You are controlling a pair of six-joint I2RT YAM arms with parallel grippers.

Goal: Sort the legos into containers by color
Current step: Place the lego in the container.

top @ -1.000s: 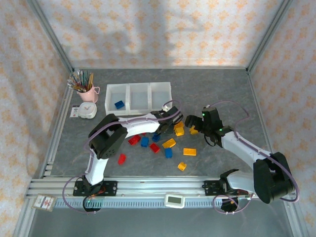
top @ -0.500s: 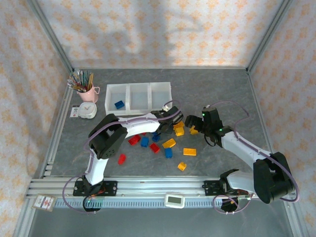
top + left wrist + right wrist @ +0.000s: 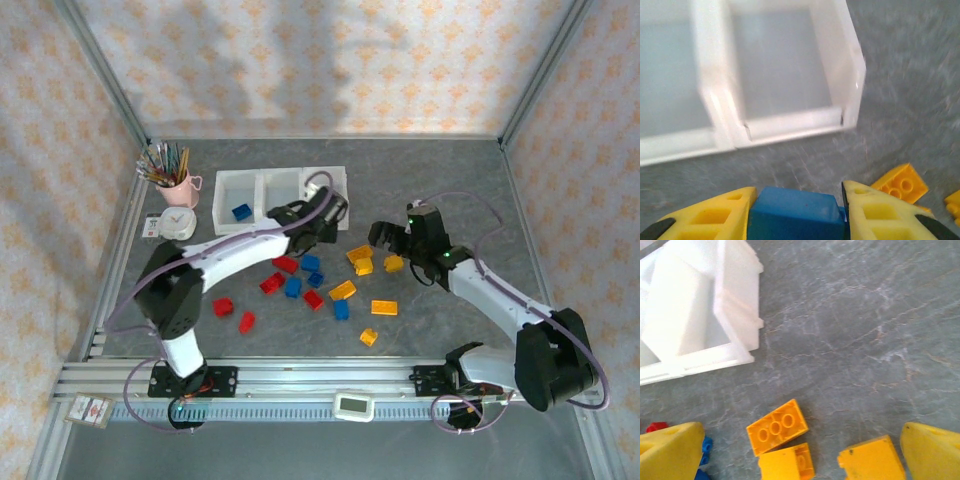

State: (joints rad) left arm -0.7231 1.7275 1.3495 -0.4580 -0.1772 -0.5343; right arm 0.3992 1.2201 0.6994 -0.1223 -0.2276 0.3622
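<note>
Left arm is stretched long across the table, elbow low. The left gripper [image 3: 322, 215] sits at the near right corner of the white three-bin tray [image 3: 262, 200]. In the left wrist view its yellow fingers [image 3: 715, 217] are closed tight on a held blue brick [image 3: 795, 217], one each side. The brick is clear of the grey table [image 3: 905, 100], just short of the tray's near wall and facing the right bin.

Right arm is bent at the elbow and reaches forward-left to the table's middle. The right gripper [image 3: 388, 245] is spread wide and grips nothing. In the right wrist view its tips sit at the two bottom corners, with three yellow-orange bricks [image 3: 777, 426] on the table between them. It is well above the surface.

The tray's left bin holds one binned blue lego [image 3: 241, 212]. Loose legos [image 3: 313, 299] in red, blue and yellow lie scattered on the table near the tray, between the arms. A pink pencil cup [image 3: 178, 188] stands left of the tray.
</note>
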